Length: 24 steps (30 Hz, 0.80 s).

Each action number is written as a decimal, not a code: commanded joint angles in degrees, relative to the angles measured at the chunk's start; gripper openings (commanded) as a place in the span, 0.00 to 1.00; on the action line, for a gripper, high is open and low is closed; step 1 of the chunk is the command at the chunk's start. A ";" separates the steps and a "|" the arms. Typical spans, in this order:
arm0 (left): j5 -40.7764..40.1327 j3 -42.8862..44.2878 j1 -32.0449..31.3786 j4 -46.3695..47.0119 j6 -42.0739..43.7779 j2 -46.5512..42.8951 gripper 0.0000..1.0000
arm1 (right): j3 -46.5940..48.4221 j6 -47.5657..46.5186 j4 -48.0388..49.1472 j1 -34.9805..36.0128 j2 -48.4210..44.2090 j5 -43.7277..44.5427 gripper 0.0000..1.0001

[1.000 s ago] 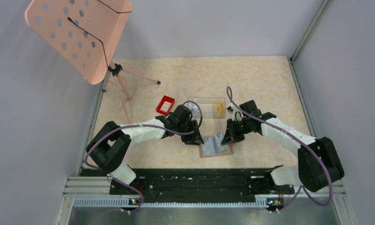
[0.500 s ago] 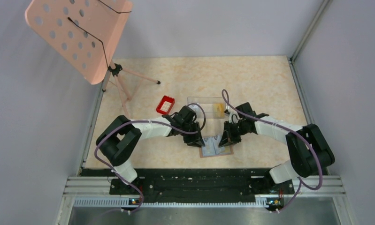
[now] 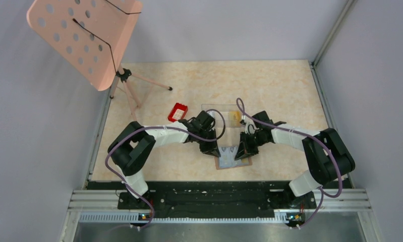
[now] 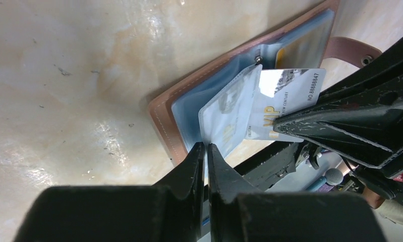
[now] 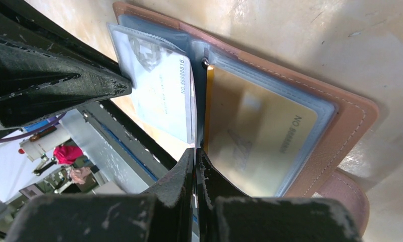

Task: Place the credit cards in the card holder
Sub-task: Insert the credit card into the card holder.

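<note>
Card holder (image 3: 233, 160) lies open, lining up, on the bench (image 3: 280, 85), close to the near edge and about midway along it, between the two arms. Tan outer edge shows all round the blue inside; its closing strap (image 4: 353, 46) sticks out flat on the side toward the right edge. Left gripper (image 4: 205, 147) comes in from the left, fingers pressed together on the free edge of a clear sleeve (image 4: 224, 116), which stands lifted off the lining like a turned page. Right gripper (image 5: 195, 150) comes in from the right, fingers likewise pinched together, a thin edge of the pale card (image 4: 285, 96) caught between them. That card carries gold "VIP" lettering and a printed number; one end sits at the mouth of the lifted sleeve and part of it is already behind the plastic, how deep I cannot tell. A yellow card (image 5: 254, 138) lies fully seated in the pocket on the right half of the holder, flat under its plastic. The two grippers' tips are near each other over the holder, not touching. Further in, toward the middle of the bench: a small red tray (image 3: 177, 113) and just to its right a clear plastic box (image 3: 222, 115) with something yellow inside. Pink perforated music stand (image 3: 85, 38) on a tripod at the far left corner.
</note>
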 commanded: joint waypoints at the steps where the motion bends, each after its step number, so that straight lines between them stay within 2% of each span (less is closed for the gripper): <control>1: 0.49 4.07 -0.49 0.28 1.38 -2.52 0.09 | 2.36 -1.90 -0.59 0.88 0.61 0.39 0.00; 5: 1.36 5.55 -1.33 -0.60 1.53 -1.78 0.11 | 2.74 -2.19 -1.17 0.94 0.62 0.59 0.00; 13: 1.27 9.27 -3.40 -2.82 2.35 1.24 0.26 | 3.57 -2.07 -1.81 0.91 0.22 0.37 0.00; 15: 0.95 9.73 -3.41 -3.88 2.21 1.97 0.22 | 4.31 -2.01 -2.24 0.93 -0.02 0.32 0.00; 18: -1.80 10.88 -3.45 -8.02 2.80 2.51 0.01 | 5.95 -1.96 -3.38 0.89 -1.00 0.85 0.00; 24: -7.88 11.25 -3.24 -15.09 5.21 0.95 0.00 | 10.97 -1.95 -6.88 0.91 -3.46 2.33 0.00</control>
